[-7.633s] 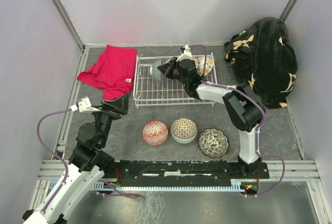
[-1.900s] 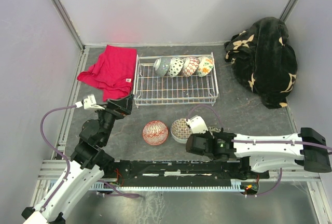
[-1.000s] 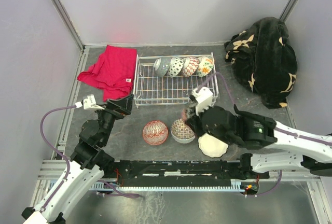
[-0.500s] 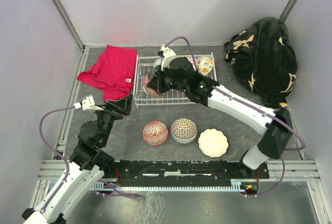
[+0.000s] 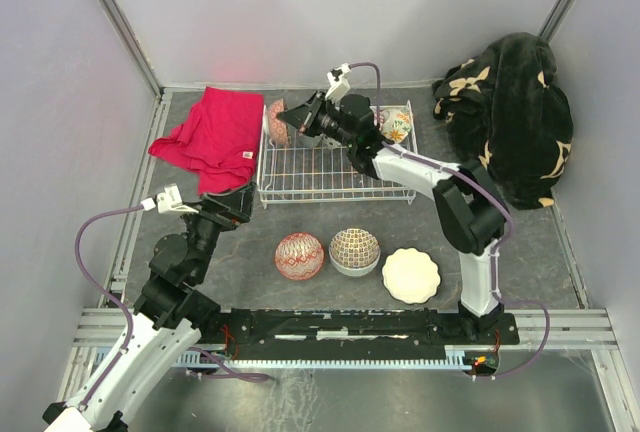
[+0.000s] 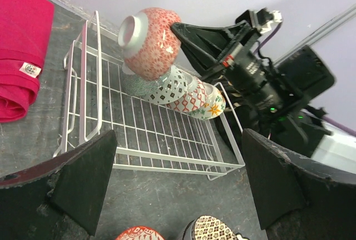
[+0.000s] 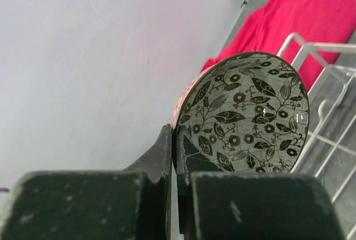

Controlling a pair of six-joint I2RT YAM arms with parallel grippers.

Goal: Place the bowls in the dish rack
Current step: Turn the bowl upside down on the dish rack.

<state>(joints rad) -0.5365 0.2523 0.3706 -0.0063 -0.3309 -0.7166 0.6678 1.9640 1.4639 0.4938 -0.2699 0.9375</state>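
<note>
As the right gripper [image 5: 293, 119] pinched its rim, the small round ceramic bowl [image 5: 277, 124] hung tipped on its side over the left end of the white wire dish rack [image 5: 340, 195], close to the red cloth [image 5: 215, 137]. The left wrist view showed its red lattice outside [image 6: 150, 43] and pale foot, just above a row of patterned bowls [image 6: 178, 90] leaning in the rack. Only the right wrist view showed the inside [image 7: 250, 112]: pale grey with dark leaves and flowers. The left gripper [image 6: 178, 179] stood spread wide and empty before the rack. Two more bowls [image 5: 354, 248] and a white scalloped dish sat on the grey table [image 5: 520, 242].
</note>
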